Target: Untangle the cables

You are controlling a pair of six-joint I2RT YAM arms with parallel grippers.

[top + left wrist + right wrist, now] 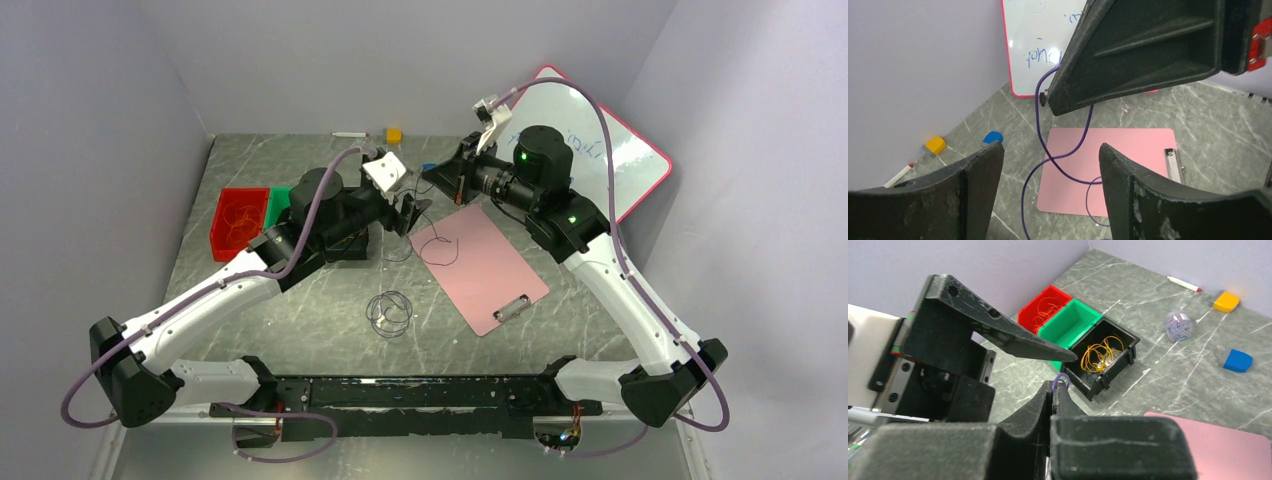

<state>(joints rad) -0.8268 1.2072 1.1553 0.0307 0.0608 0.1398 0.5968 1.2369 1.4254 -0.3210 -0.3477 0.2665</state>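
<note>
I judge I'm mid-separation: right gripper (pixel 1055 388) pinches the purple cable (pixel 1038 125); left gripper (pixel 1050 155) gapes wide; next it must close on that cable lower down.

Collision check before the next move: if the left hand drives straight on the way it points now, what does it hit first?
Probably the purple cable dangling from the shut right hand; it hangs across the gap of the open left hand. The pink clipboard lies beyond. Depth is unclear.
</note>
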